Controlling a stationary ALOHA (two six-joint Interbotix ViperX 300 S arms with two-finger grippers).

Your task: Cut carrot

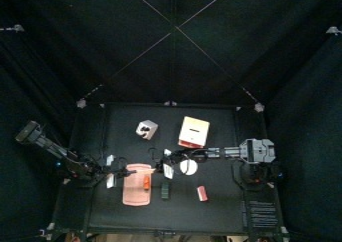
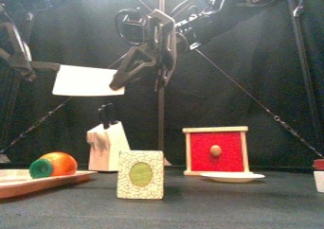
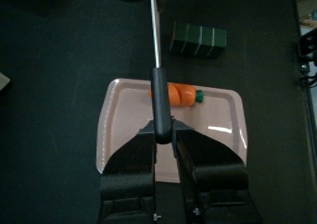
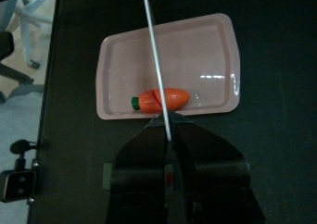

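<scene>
An orange carrot (image 3: 183, 94) with a green end lies on a pink tray (image 3: 124, 126) at the table's front left; it also shows in the right wrist view (image 4: 164, 100) and the front view (image 2: 53, 164). My left gripper (image 3: 161, 126) is shut on a knife's black handle (image 3: 158, 93), and its silver blade (image 3: 155, 24) runs edge-on above the carrot. My right gripper (image 4: 168, 126) is shut on a thin silver blade (image 4: 151, 43), also held above the carrot. In the front view a white blade (image 2: 89, 79) hangs high over the tray (image 2: 38, 181).
A white knife block (image 2: 108, 143), a green card (image 2: 140, 174) and a red box (image 2: 215, 149) behind a white plate (image 2: 234, 177) stand mid-table. A dark green box (image 3: 198, 40) lies beyond the tray. The tray (image 1: 134, 186) sits near the front edge.
</scene>
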